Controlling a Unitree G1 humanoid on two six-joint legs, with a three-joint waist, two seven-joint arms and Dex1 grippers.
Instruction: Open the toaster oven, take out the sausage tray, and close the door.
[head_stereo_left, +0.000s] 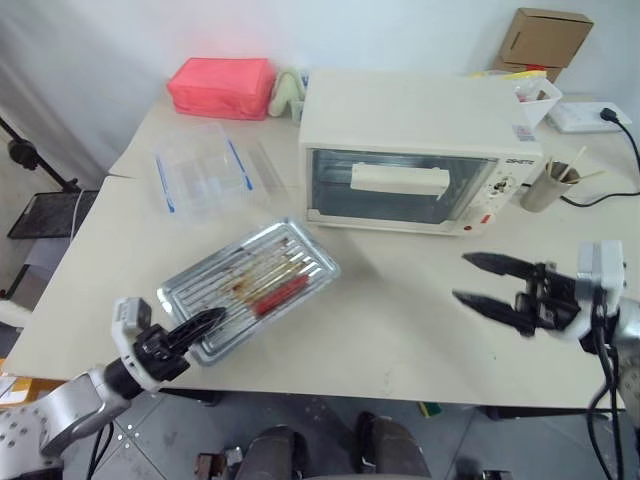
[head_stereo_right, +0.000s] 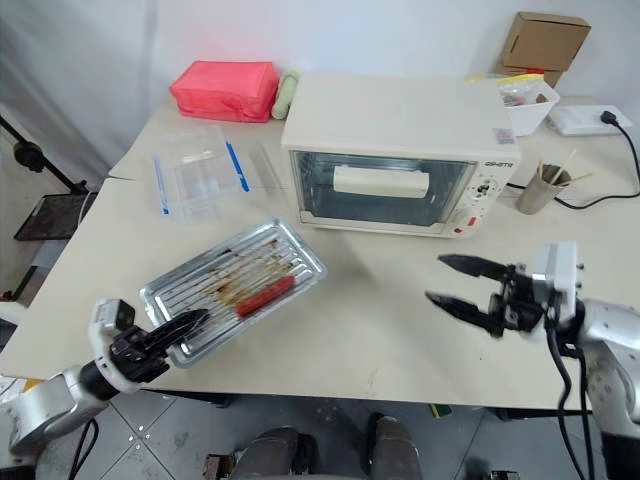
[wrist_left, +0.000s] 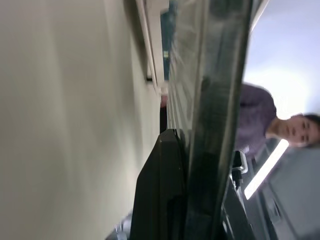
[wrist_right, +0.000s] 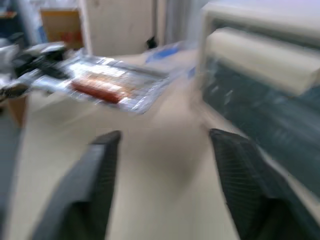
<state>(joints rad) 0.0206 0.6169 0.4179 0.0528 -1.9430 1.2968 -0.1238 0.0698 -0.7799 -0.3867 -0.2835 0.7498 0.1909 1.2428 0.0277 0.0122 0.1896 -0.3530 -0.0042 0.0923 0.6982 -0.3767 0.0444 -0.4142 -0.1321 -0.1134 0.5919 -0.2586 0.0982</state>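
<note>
The cream-white toaster oven (head_stereo_left: 420, 120) stands at the back of the table with its glass door (head_stereo_left: 372, 203) shut and its bar handle (head_stereo_left: 400, 180) across the front. The silver sausage tray (head_stereo_left: 215, 275) is out in front of it to the left, holding one red sausage (head_stereo_left: 282, 296). My left gripper (head_stereo_left: 205, 325) is shut on the tray's near corner, by the table's front edge. My right gripper (head_stereo_left: 460, 278) hangs open and empty in front of the oven's right side, pointing left. In the right wrist view its fingers (wrist_right: 100, 170) frame the tray (wrist_right: 115, 82) and door (wrist_right: 260, 95).
A clear plastic container (head_stereo_left: 200, 175) and a red pouch (head_stereo_left: 222, 87) lie at the back left. A cup with sticks (head_stereo_left: 548, 185), a white basket (head_stereo_left: 535, 95), a power strip (head_stereo_left: 585, 115) and a cardboard box (head_stereo_left: 546, 35) sit right of the oven. A person (wrist_left: 265, 120) is at the table's front edge.
</note>
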